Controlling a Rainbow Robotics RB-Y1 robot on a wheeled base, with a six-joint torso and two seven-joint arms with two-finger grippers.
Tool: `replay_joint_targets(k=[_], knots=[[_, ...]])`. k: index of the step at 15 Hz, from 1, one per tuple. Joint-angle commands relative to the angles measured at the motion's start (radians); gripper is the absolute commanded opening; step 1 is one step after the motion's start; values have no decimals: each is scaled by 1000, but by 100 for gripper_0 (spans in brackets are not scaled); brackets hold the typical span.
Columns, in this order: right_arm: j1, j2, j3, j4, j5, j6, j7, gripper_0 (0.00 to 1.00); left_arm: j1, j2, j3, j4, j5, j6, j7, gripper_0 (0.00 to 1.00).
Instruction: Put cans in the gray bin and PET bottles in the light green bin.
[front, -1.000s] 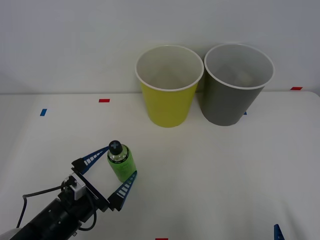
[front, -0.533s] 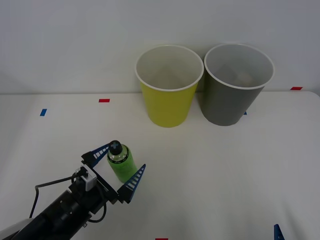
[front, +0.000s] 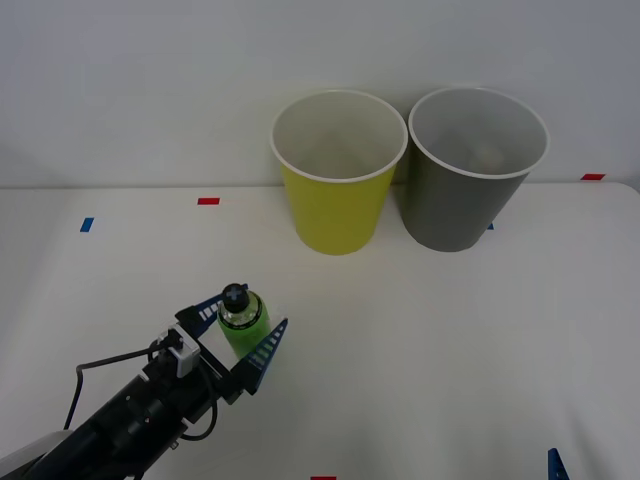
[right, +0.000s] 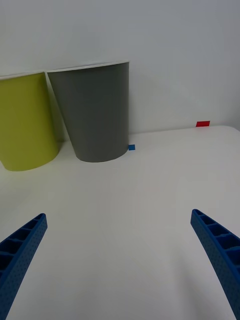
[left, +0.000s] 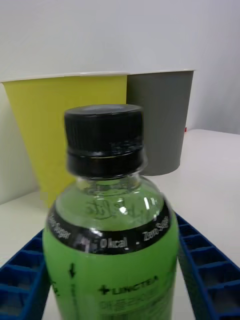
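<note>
The table (front: 480, 340) carries two bins standing upright against the back wall, side by side and nearly touching: the light green bin (front: 338, 170) on the robot's left and the gray bin (front: 470, 165) on its right. Both mouths face up, which suits dropping items in from above. The green bin appears empty; something pale lies in the gray one, too indistinct to identify.

The bottle (front: 243, 322) stands upright on the table, well apart from the bins on the near left side, black cap uppermost. The left gripper (front: 238, 335) is set low around it, one blue finger on either side of the body. In the left wrist view the fingers (left: 205, 272) are still closing around the bottle's sides, so the grasp is not yet made. Gripping the body below the neck keeps the bottle vertical for carrying.

The right gripper (right: 117, 260) waits spread wide and empty over bare table, facing the bins.

Judgement: closing the grip, lifting and carrying to the green bin remains.
</note>
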Motion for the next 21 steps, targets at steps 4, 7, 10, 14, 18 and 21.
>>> replay_joint_targets(k=[4, 7, 10, 14, 18, 21], knots=[[0, 0, 0, 0, 0, 0, 0, 100, 0, -3, 2, 0, -4, 12, 3, 0], [0, 0, 0, 0, 0, 0, 0, 100, 0, -3, 0, 0, -4, 12, 12, 0], [0, 0, 0, 0, 0, 0, 0, 100, 0, -3, 2, -2, -4, 21, 20, 0], [0, 0, 0, 0, 0, 0, 0, 100, -3, 1, 12, -25, -7, 64, 30, 0], [0, 0, 0, 0, 0, 0, 0, 100, -3, 34, 48, -138, -8, 216, 36, 0], [0, 0, 0, 0, 0, 0, 0, 100, 8, 60, 104, -259, -8, 363, 43, 0]])
